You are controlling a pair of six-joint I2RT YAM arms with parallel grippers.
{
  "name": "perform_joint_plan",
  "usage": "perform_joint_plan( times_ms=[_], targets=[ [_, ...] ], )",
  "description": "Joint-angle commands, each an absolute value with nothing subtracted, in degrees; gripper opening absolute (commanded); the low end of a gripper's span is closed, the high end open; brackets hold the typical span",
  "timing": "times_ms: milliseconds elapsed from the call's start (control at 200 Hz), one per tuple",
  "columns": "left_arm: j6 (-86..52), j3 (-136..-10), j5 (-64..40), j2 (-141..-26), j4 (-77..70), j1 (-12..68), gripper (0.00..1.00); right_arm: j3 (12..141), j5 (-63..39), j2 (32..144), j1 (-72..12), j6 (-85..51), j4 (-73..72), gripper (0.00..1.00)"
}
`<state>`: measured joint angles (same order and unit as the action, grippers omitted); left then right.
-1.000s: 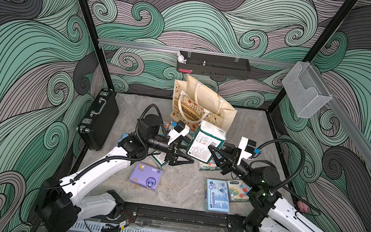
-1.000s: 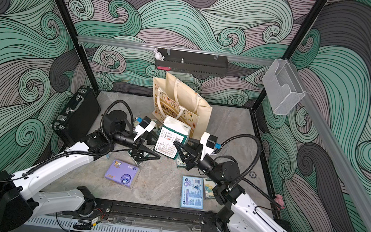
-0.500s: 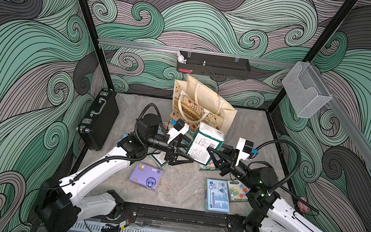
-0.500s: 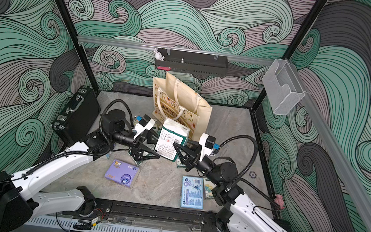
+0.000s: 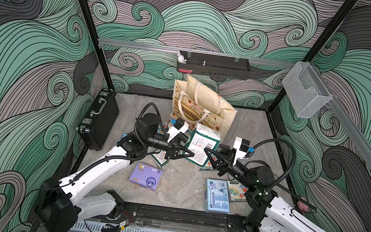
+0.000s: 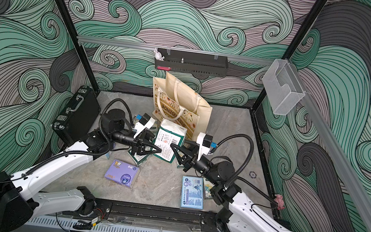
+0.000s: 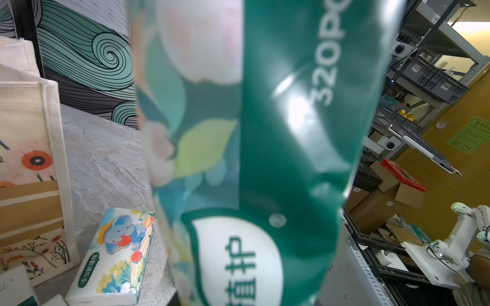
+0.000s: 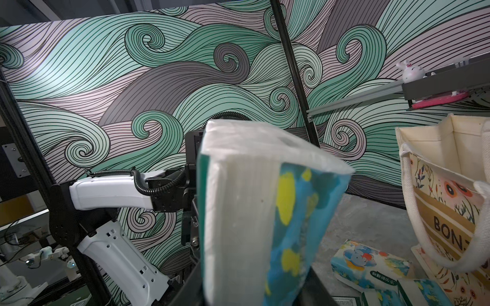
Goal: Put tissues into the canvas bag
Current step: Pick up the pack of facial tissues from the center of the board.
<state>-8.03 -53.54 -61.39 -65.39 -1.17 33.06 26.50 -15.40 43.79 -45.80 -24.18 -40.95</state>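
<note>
A dark green tissue pack (image 5: 201, 145) with a white label hangs tilted in the air in front of the canvas bag (image 5: 205, 104), which stands open at the back. My left gripper (image 5: 188, 154) is shut on the pack's near left corner. My right gripper (image 5: 207, 154) is shut on its near right corner, and its dark fingers (image 8: 188, 286) flank the pack (image 8: 238, 212). In the left wrist view the pack (image 7: 291, 132) hides the jaws. On the floor lie a purple pack (image 5: 145, 176), a light blue pack (image 5: 218, 196) and an elephant-printed pack (image 7: 114, 251).
A black briefcase (image 5: 98, 119) leans at the left wall. A black shelf (image 5: 213, 65) hangs on the back wall above the bag, and a clear holder (image 5: 305, 90) on the right rail. More packs lie under both arms, one green (image 5: 160, 158) and one floral (image 5: 237, 191).
My left gripper opened wide, then closed onto the green pack's corner. The right jaws have widened a little around the pack. The pack has hardly moved.
</note>
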Motion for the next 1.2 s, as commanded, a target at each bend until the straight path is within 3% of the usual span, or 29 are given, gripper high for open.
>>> perform_joint_plan(
  times_ms=[0, 130, 240, 375, 455, 530, 671, 871, 1196],
  targets=[
    [-5.48, -56.16, -62.01, -65.11, 0.98, 33.13, 0.37, 26.89, -10.47, 40.95, -45.71, -22.95, -36.33, 0.55],
    [-1.98, -56.55, -61.33, -65.57, 3.82, 33.13, 0.33, 27.78, -8.13, 35.96, -45.70, -19.50, -27.07, 0.72],
    [2.37, -57.04, -59.91, -65.33, 7.54, 33.13, 0.29, 30.98, -6.73, 30.92, -45.65, -15.39, -13.97, 0.80],
    [8.01, -56.84, -59.58, -65.22, 10.61, 33.18, 0.26, 40.69, -14.18, 28.13, -45.56, -5.43, 8.81, 0.99],
    [13.40, -58.43, -56.72, -65.30, 16.99, 33.13, 0.24, 47.05, -19.36, 29.30, -45.62, 0.78, 19.71, 0.99],
    [19.71, -59.92, -52.31, -65.17, 23.60, 33.13, 0.15, 51.32, -19.89, 30.71, -45.65, 3.33, 27.66, 0.99],
    [32.95, -61.69, -47.61, -65.04, 33.74, 33.36, 0.15, 55.08, -19.63, 31.46, -45.58, 7.47, 34.77, 0.99],
    [41.93, -59.39, -44.80, -64.43, 36.06, 34.22, 0.16, 63.06, -19.06, 38.66, -45.68, 15.89, 49.29, 0.99],
    [47.91, -56.14, -46.92, -61.98, 36.32, 36.52, 0.16, 64.47, -22.70, 43.52, -45.62, 18.26, 48.68, 0.99]
  ],
)
